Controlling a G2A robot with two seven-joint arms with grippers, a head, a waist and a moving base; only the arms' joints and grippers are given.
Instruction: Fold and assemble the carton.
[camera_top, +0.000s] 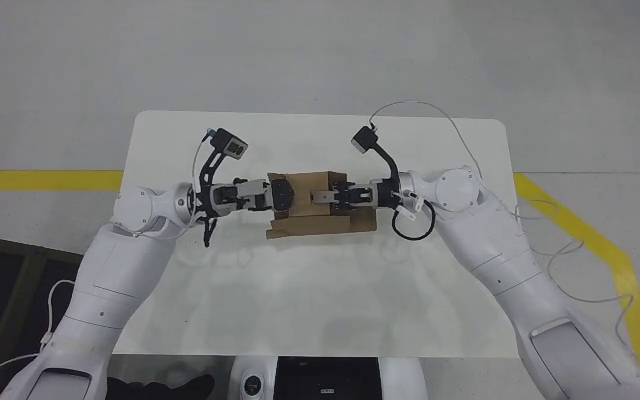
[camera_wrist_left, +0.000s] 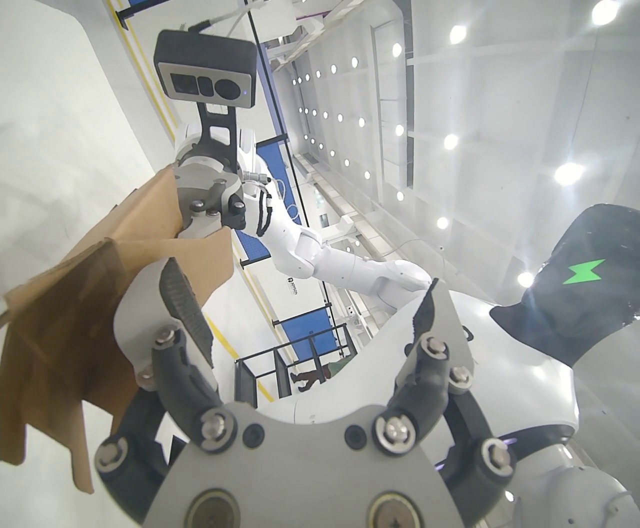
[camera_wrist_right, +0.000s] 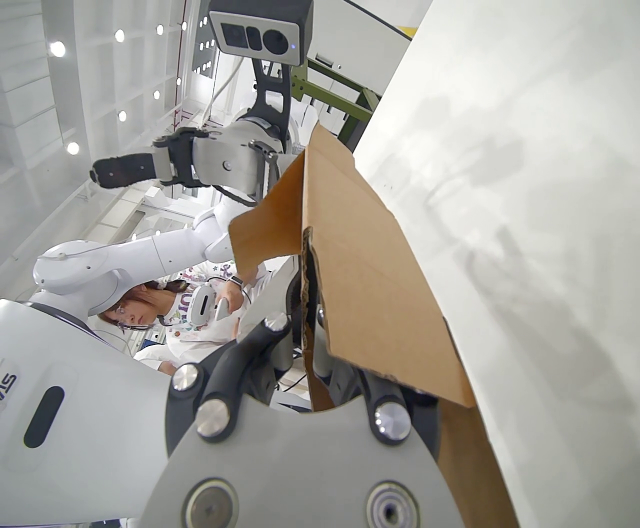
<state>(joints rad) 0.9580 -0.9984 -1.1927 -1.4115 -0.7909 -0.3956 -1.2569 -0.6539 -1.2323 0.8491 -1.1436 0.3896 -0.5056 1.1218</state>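
Observation:
A brown carton (camera_top: 322, 218), partly folded with loose flaps, is held up above the middle of the white table (camera_top: 450, 290). My right gripper (camera_top: 327, 197) comes in from the right and is shut on an upright wall of the carton (camera_wrist_right: 370, 280), whose torn edge runs between its fingers (camera_wrist_right: 280, 305). My left gripper (camera_top: 282, 195) is at the carton's left end and open. In the left wrist view its fingers (camera_wrist_left: 185, 300) are spread wide, the back of one beside the carton (camera_wrist_left: 70, 320), the other in free air. The right gripper (camera_wrist_left: 207, 220) shows beyond, clamped on the cardboard.
The table (camera_wrist_right: 525, 150) has bare surface below and all round the carton. Cables (camera_top: 440, 110) trail from the right arm over the table's far right corner. A yellow floor line (camera_top: 60, 180) runs past both sides of the table.

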